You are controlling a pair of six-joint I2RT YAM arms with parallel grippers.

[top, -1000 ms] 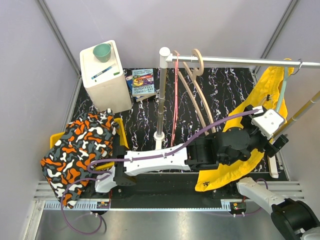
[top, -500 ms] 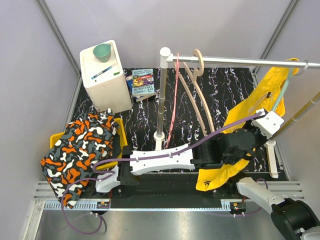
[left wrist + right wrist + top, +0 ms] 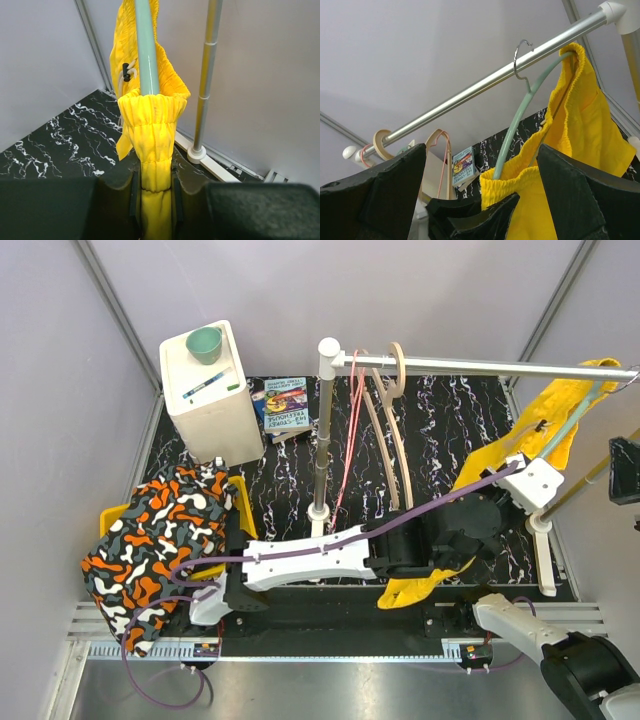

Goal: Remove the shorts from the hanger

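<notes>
Little accomplished. Found shorts (image 3: 152,125) draped over hanger (image 3: 146,45), hooked on rail (image 3: 470,92) at 2 o'clock. Noted left gripper (image 3: 155,192) pinched narrow on bunched waistband; noted right gripper (image 3: 482,195) spread wide, holding nothing. Judged grasp made, pull-off from hanger left to do.

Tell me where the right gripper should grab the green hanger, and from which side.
Probably the green hanger's bare sloping arm, from the front: that stretch is free of the yellow shorts, and the open right gripper sits in front of it.
</notes>
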